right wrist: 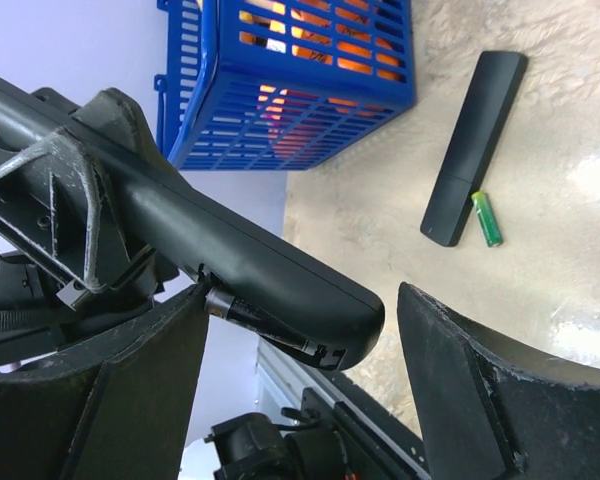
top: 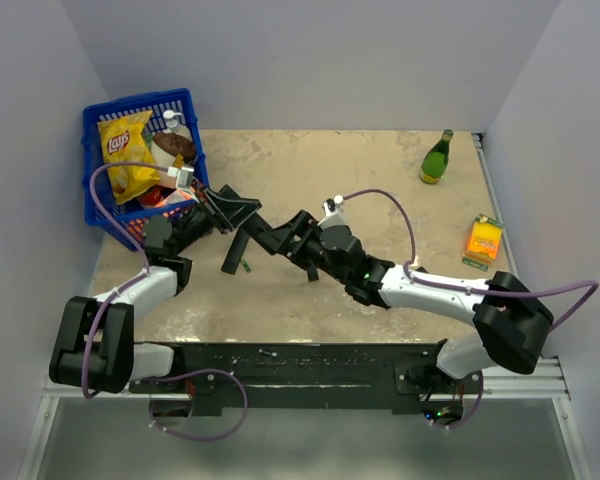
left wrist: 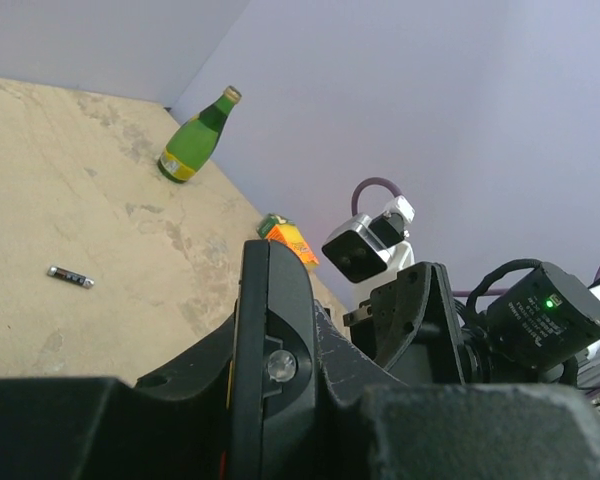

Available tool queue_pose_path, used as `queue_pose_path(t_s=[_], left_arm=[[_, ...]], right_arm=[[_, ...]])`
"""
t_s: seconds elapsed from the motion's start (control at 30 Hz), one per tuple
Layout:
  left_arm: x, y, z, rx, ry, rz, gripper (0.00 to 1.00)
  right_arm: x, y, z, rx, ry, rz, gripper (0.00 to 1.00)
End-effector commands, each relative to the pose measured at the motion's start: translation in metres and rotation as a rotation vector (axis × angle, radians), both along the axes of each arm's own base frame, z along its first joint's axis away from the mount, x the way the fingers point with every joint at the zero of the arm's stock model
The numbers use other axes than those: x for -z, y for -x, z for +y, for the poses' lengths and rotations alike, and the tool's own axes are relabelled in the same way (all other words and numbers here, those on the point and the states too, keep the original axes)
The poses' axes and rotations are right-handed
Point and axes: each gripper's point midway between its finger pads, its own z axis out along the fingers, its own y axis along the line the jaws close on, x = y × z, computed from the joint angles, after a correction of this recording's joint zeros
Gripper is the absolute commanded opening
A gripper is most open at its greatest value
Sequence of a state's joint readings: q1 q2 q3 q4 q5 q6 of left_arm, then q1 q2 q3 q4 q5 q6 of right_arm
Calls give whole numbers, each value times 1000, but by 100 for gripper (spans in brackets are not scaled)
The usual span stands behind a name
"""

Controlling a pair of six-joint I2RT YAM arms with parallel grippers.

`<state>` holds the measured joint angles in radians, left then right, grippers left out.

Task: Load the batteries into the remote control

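My left gripper (top: pixel 223 207) is shut on the remote control (top: pixel 248 214), a slim black bar held off the table and pointing right. In the right wrist view the remote control (right wrist: pixel 230 245) shows its open compartment, where a dark battery (right wrist: pixel 260 320) lies half seated. My right gripper (right wrist: pixel 300 300) stands open around that end; one finger (right wrist: pixel 130 380) touches the battery's tip and the other finger (right wrist: pixel 480 380) is clear of the remote. A second dark-grey battery (left wrist: pixel 70 276) lies on the table. The remote control (left wrist: pixel 275 340) is edge-on in the left wrist view.
A flat black bar (right wrist: pixel 475 145), perhaps the back cover, lies on the table with a small green cylinder (right wrist: pixel 487 218) beside it. A blue basket (top: pixel 140 165) of snacks stands at the back left. A green bottle (top: pixel 437 158) and an orange box (top: pixel 484 240) are at the right.
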<state>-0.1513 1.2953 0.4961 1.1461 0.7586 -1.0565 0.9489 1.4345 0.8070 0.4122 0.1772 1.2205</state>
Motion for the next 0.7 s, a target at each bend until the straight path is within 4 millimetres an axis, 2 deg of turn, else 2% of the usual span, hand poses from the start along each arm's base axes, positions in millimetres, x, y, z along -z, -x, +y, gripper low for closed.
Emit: queue_pose_path(t_s=[0.0, 0.23, 0.47, 0.67], left_arm=[[-38, 12, 3, 10, 41, -162, 0], [-41, 14, 2, 19, 41, -179, 0], [-46, 19, 2, 27, 50, -207, 0], [-57, 34, 1, 79, 98, -265, 0]], right_arm=[[33, 4, 1, -16, 63, 63, 77], [46, 10, 6, -51, 67, 97, 77], [63, 10, -7, -25, 40, 139, 77], [74, 11, -5, -56, 8, 167, 77]])
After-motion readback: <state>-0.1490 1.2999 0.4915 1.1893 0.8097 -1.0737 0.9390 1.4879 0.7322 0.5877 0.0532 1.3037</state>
